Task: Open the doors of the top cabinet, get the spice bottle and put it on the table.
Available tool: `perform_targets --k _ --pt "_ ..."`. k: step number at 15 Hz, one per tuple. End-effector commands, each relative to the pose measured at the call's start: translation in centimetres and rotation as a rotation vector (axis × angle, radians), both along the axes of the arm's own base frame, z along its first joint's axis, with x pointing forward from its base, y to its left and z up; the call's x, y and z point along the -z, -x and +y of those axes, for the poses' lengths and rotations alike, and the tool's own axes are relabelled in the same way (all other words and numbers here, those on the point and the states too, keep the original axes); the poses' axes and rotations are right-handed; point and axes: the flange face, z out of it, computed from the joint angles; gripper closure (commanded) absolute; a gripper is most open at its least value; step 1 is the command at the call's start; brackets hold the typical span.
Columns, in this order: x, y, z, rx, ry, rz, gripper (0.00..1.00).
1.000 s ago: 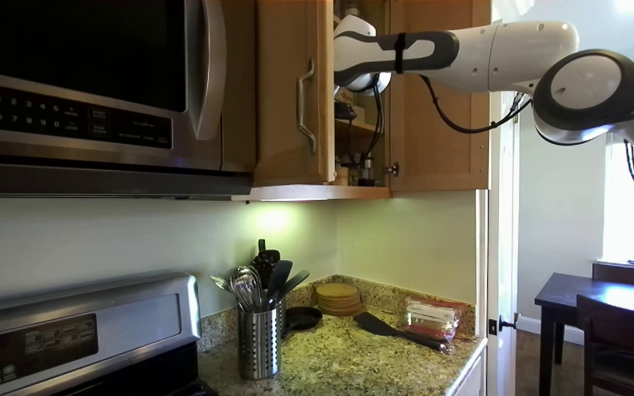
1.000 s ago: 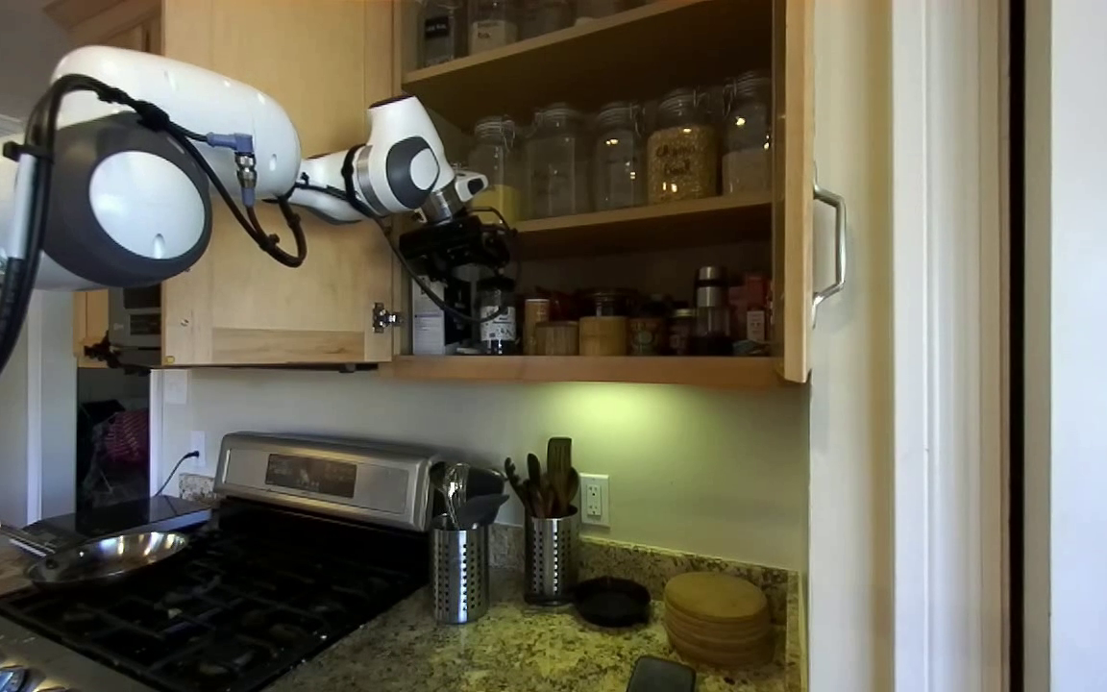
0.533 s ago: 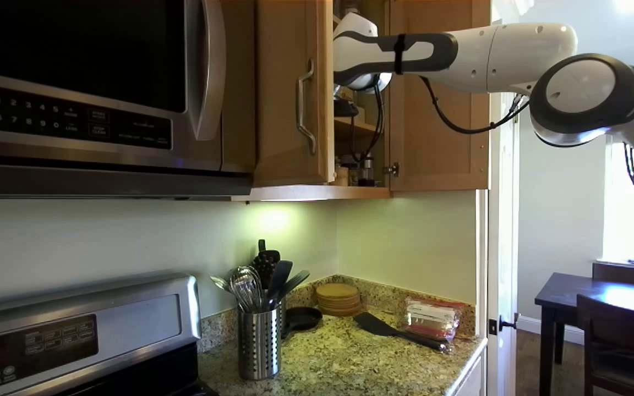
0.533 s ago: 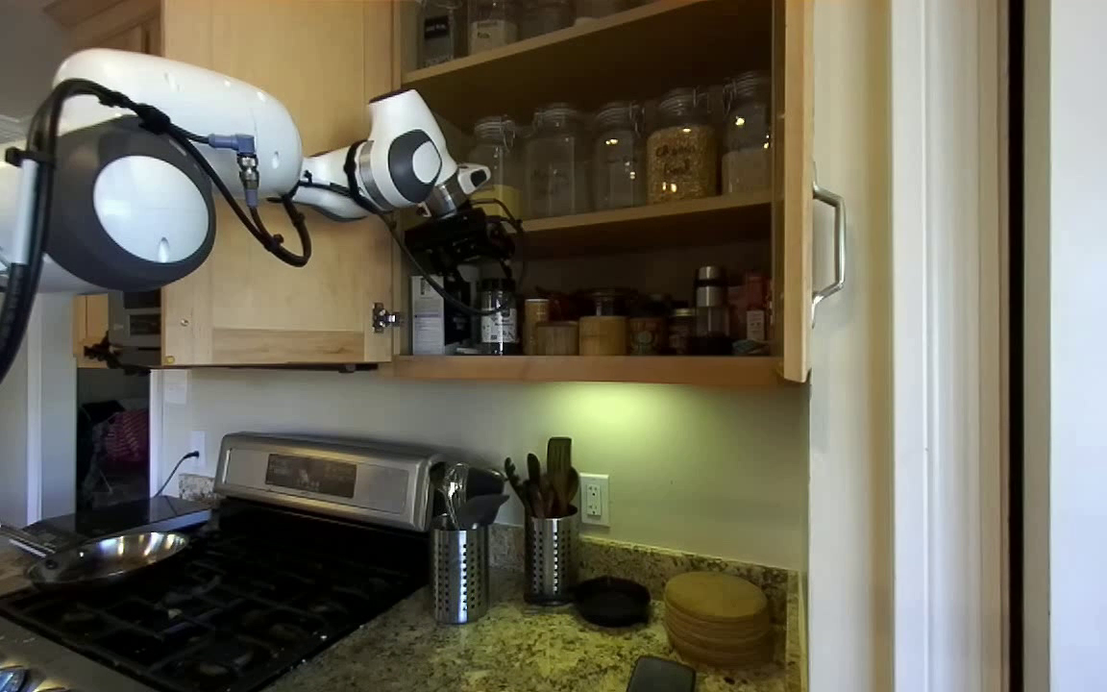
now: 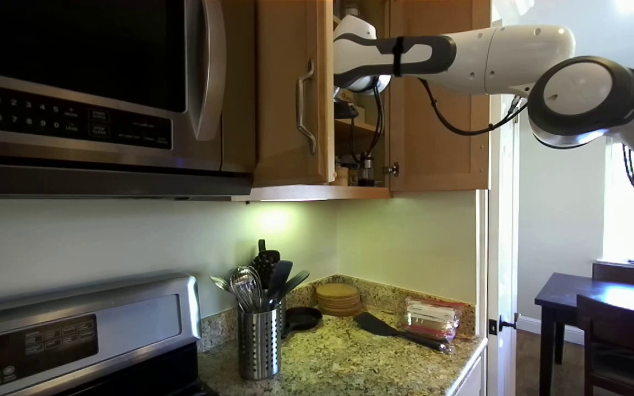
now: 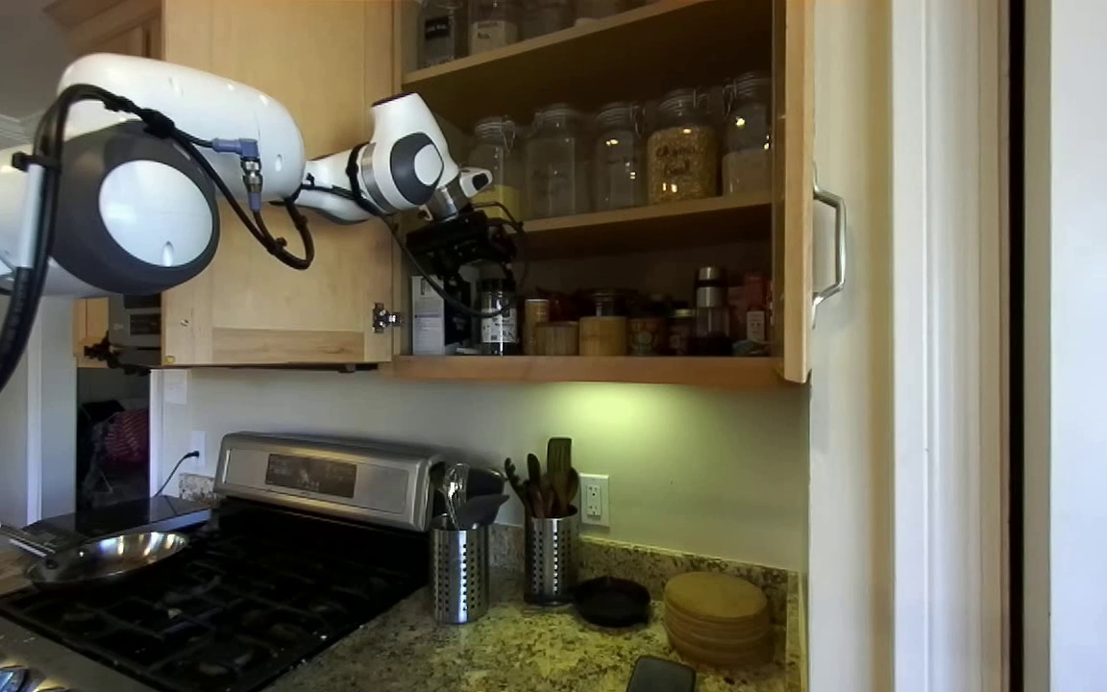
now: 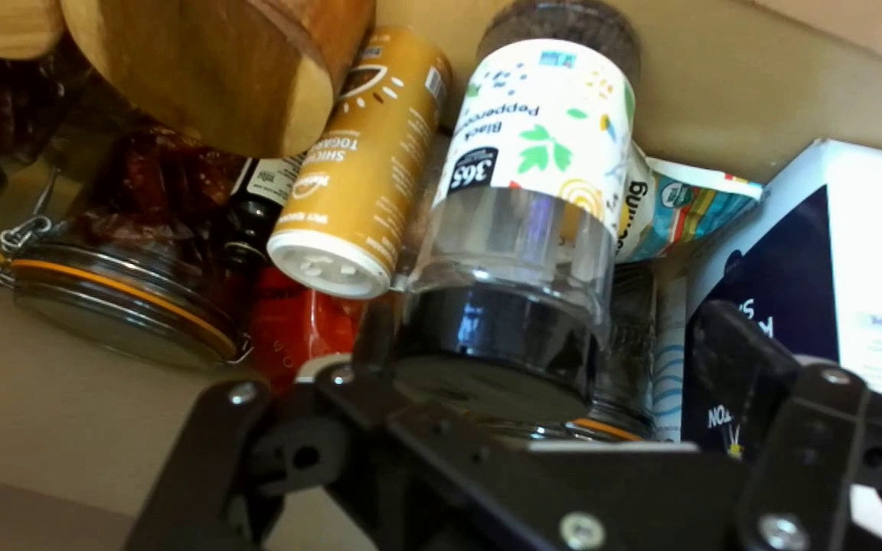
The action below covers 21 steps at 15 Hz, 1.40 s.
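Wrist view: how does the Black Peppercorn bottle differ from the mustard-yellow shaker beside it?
The peppercorn bottle is partly see-through; the yellow shaker looks opaque. The bottle is black-capped, the shaker white-topped. The bottle looks taller and wider than the shaker. Shared: in an exterior view, both are cylindrical and stand upright on the cabinet's bottom shelf.

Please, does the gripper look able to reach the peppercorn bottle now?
Probably yes: the cabinet doors stand open and the open gripper faces the top of the bottle, though a golden shaker stands close beside it.
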Motion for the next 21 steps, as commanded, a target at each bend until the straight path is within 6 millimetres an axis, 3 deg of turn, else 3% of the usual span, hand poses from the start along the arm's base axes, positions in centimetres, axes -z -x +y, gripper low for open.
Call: perform_targets --k 1,17,19,21 --pt "0.9 -0.8 0.1 0.012 0.021 0.035 0.00" --pt "3.5 -3.4 -0.2 0.022 -0.008 0.041 0.00" --pt "4.0 -3.7 -0.4 0.024 -0.005 0.043 0.26" --pt "4.1 -3.9 -0.7 0.029 -0.006 0.040 0.40"
